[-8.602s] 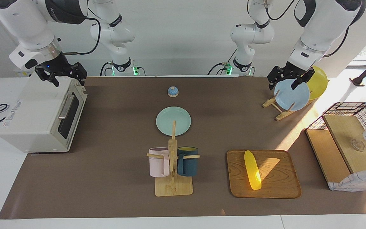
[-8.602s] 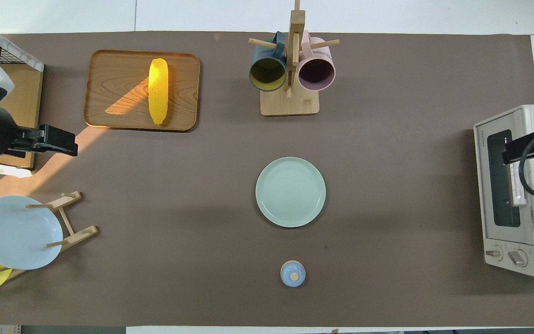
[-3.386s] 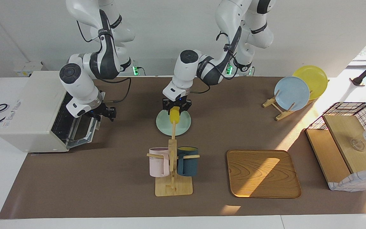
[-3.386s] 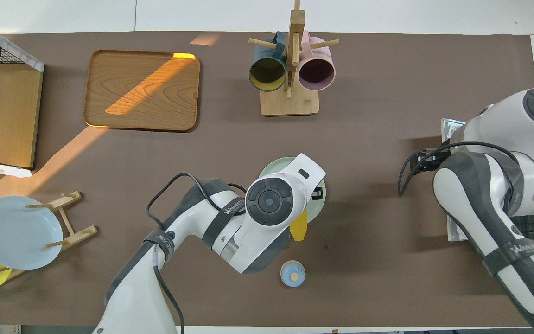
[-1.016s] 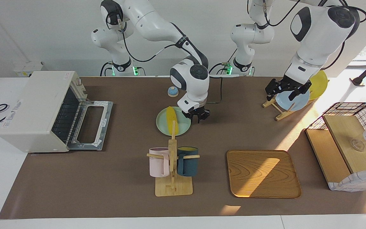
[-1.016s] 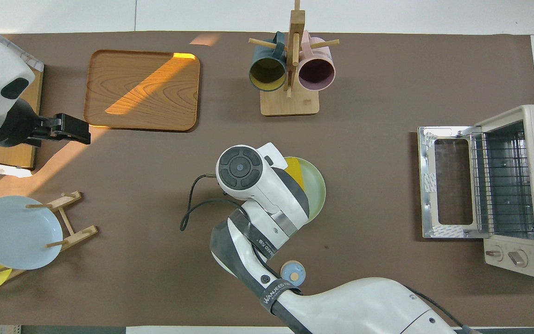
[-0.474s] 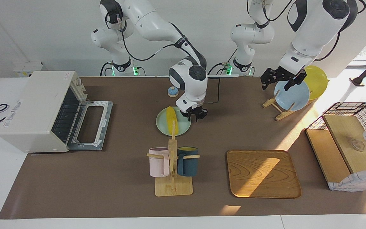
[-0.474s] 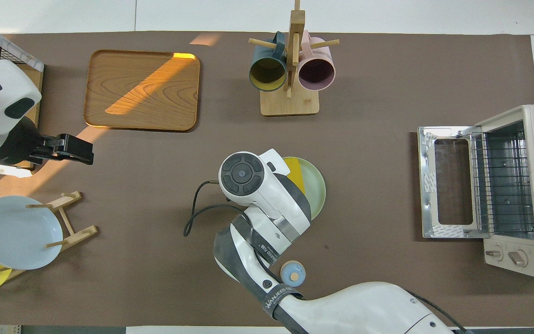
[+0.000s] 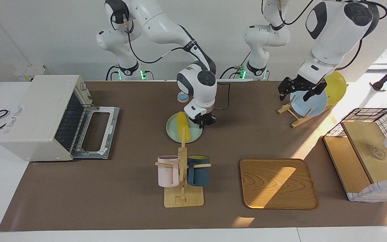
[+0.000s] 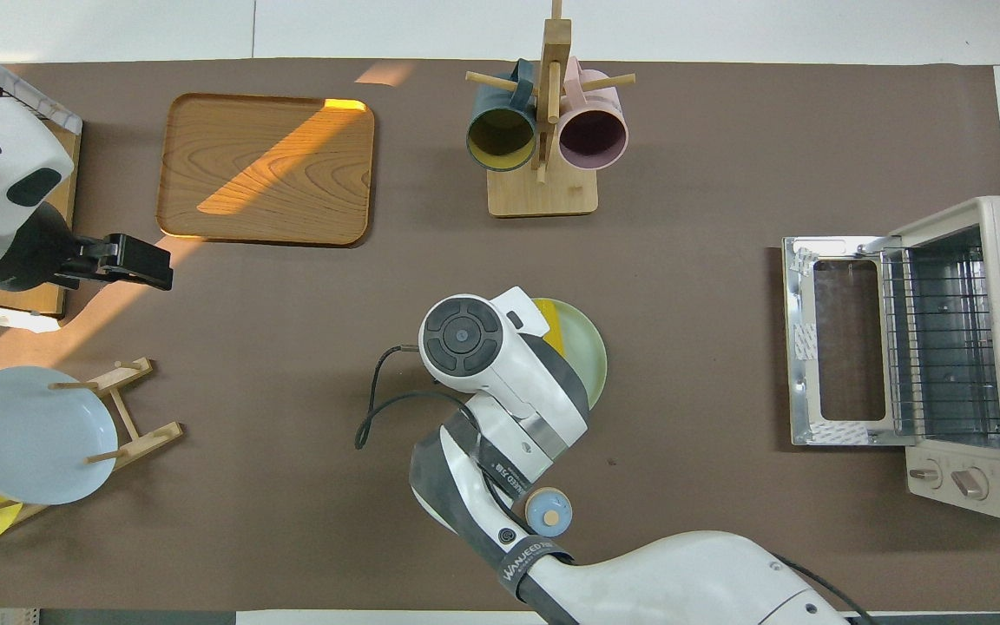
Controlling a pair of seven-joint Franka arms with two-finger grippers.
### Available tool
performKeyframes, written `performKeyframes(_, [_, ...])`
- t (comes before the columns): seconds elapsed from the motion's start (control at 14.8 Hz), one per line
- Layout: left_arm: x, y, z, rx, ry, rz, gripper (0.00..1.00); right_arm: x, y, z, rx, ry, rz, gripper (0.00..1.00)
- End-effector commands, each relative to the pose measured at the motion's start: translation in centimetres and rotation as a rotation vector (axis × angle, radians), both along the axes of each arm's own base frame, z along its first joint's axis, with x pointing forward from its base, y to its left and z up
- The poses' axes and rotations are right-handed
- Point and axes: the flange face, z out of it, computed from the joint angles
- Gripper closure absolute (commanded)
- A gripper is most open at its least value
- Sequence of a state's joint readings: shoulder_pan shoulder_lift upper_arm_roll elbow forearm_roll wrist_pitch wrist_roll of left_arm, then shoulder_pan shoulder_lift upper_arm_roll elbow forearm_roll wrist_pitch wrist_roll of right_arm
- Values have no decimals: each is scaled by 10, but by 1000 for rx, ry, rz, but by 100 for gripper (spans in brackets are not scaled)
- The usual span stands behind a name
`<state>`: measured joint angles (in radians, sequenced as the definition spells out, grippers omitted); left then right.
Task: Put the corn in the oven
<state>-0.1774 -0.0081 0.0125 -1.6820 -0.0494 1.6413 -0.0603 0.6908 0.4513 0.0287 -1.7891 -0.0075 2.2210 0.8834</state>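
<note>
The right gripper (image 9: pixel 204 123) hangs low over the green plate (image 9: pixel 195 134) at mid-worktop, just beside the corn (image 9: pixel 182 126) that lies on it, at the plate's rim; whether its jaws are spread I cannot tell. To grip well, it should have them closed on the rim, so that plate and corn move together. The left gripper (image 9: pixel 298 90) waits high up near the plate rack (image 9: pixel 294 117). The oven (image 9: pixel 35 117) stands open at the right arm's end of the worktop, door down, rack bare.
</note>
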Motion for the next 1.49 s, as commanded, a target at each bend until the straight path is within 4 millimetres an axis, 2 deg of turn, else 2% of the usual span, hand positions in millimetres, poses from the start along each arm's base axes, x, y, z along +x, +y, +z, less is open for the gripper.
performKeyframes(0.0, [3, -2, 0, 22, -6, -20, 0, -3, -10, 4, -63, -14, 97, 100])
performKeyframes(0.27, [0, -3, 3, 28, 20, -54, 0, 21, -17, 56, -225, 24, 175, 100])
performKeyframes(0.34, [0, -3, 5, 26, 12, -54, 0, 25, -23, 62, -270, 29, 176, 100])
performKeyframes(0.41, [0, 0, 6, 25, 10, -48, 0, 33, -40, 59, -307, 45, 159, 100])
performKeyframes(0.61, [0, 3, 6, 23, 2, -40, 0, 62, -110, 65, -335, 107, 98, 100])
performKeyframes(0.75, [0, 4, 6, 22, 1, -35, 0, 78, -172, 70, -329, 148, 71, 100])
performKeyframes(0.88, [0, 5, 8, 24, -2, -27, 0, 85, -230, 79, -318, 177, 58, 100])
performKeyframes(1.08, [-1, 7, 10, 64, -11, -43, 0, 83, -308, 94, -299, 231, 65, 100])
performKeyframes(1.29, [-1, 6, 11, 62, -16, -37, 0, 81, -368, 108, -294, 253, 113, 100])
performKeyframes(1.42, [-1, 7, 10, 62, -13, -35, 0, 75, -389, 107, -282, 270, 131, 100])
